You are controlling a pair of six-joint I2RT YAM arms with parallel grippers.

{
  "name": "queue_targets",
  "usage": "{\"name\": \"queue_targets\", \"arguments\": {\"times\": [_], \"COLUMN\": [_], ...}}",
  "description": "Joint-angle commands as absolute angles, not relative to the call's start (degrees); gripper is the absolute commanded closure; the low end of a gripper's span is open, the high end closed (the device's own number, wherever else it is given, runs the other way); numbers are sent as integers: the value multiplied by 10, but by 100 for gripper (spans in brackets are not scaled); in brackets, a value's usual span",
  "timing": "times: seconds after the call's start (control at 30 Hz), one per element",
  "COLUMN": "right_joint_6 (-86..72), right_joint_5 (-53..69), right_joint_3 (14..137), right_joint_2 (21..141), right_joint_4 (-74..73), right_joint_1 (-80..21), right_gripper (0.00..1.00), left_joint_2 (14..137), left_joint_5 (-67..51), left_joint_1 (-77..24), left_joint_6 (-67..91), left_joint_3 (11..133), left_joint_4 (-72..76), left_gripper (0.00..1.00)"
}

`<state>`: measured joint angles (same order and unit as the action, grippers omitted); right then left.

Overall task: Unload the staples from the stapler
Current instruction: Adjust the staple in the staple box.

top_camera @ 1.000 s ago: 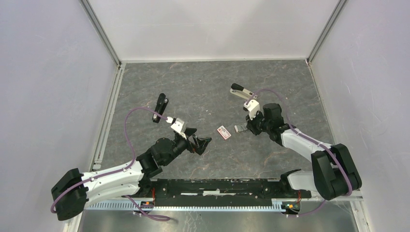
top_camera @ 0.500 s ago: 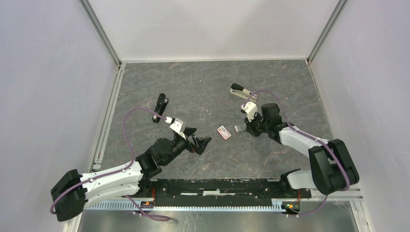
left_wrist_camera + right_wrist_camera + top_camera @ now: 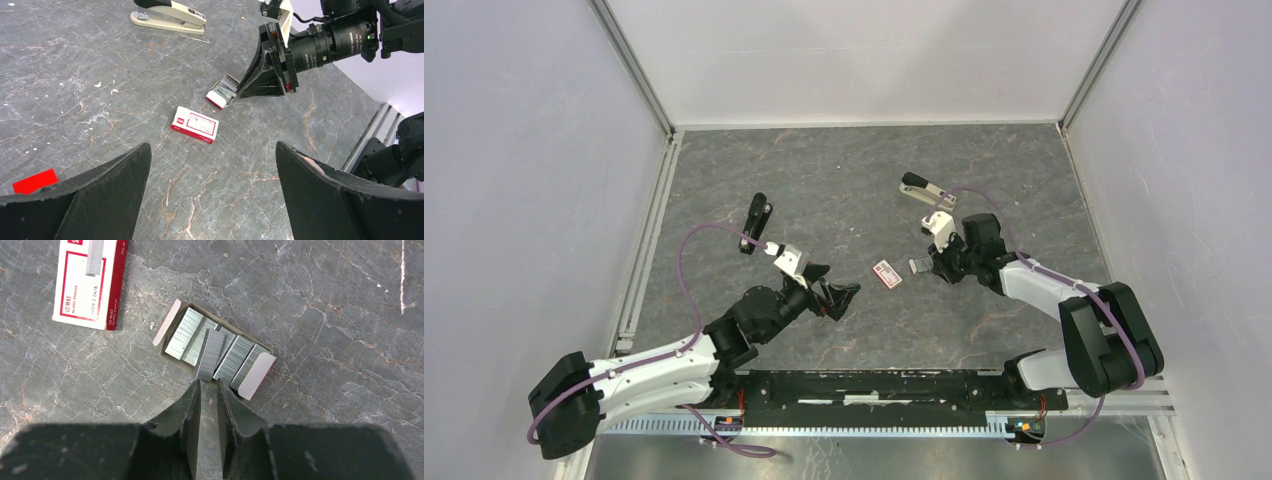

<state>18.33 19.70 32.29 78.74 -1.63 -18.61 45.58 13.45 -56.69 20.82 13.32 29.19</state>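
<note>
left arm raised, jaws spread wide, empty | right arm tipped down, jaws barely parted, empty, beside staples

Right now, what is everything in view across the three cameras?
black bar: one, black, table's left side
beige stapler part: one, beige with black end, far right of centre
staples box: one, red and white, closed, centre
tray: one, pale, open, beside the box
staples: several strips, silvery, in the tray
red flat piece: one, red, by left gripper
table: grey marbled
left gripper: open, empty
right gripper: slightly open, empty, over the tray
</note>
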Motion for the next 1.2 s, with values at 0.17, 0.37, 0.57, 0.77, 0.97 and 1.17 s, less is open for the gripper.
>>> {"name": "queue_targets", "arguments": {"times": [0.17,0.37,0.57,0.77,0.97,1.17], "right_joint_6": [178,177,173,173,173,173], "right_joint_5": [207,206,206,203,200,197], "right_joint_3": [351,351,351,352,353,354], "right_joint_2": [790,790,791,793,794,793], "right_joint_4": [-4,-4,11,13,15,18], "right_joint_1": [-186,-190,-193,-198,-201,-205], "right_gripper": [76,76,76,76,76,76], "left_joint_2": [448,451,450,452,454,458], "left_joint_5": [145,145,145,145,143,142], "left_joint_1": [-564,-565,-564,-564,-564,-564], "left_joint_6": [237,237,237,236,236,234], "left_joint_3": [130,131,130,132,134,137], "left_joint_4": [311,312,312,312,312,313], "left_gripper": [0,0,0,0,0,0]}}
